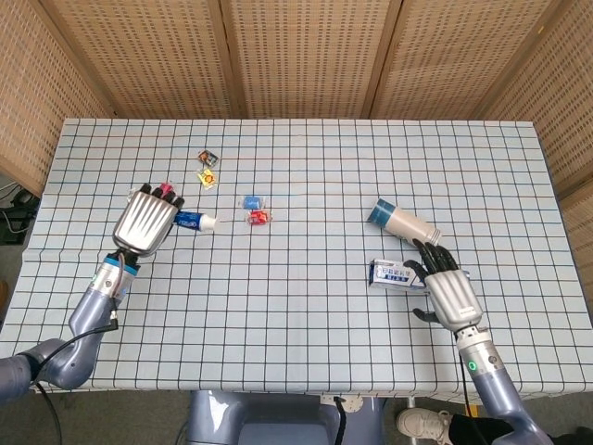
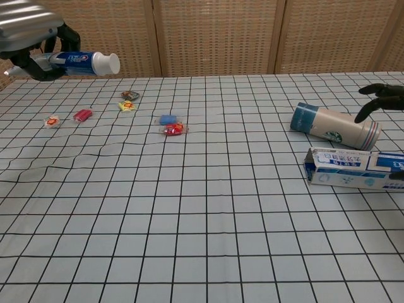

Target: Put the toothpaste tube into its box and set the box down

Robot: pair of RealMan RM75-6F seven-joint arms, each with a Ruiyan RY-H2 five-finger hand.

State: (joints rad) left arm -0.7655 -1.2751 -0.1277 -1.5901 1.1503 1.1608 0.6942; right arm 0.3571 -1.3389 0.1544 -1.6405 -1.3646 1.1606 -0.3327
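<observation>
My left hand (image 1: 145, 221) (image 2: 28, 31) grips the blue and white toothpaste tube (image 1: 195, 222) (image 2: 85, 62), raised well above the table at the left with its white cap pointing right. The blue and white toothpaste box (image 1: 390, 273) (image 2: 353, 169) lies flat at the right, its open end facing left. My right hand (image 1: 447, 291) hovers over the box's right part with fingers spread and holds nothing. In the chest view only its dark fingertips (image 2: 377, 96) show at the right edge.
A beige tumbler with a blue end (image 1: 404, 225) (image 2: 334, 126) lies on its side just behind the box. Several small wrapped candies (image 1: 253, 209) (image 2: 169, 124) are scattered at the back left. The checked tablecloth (image 1: 306, 306) covers the table.
</observation>
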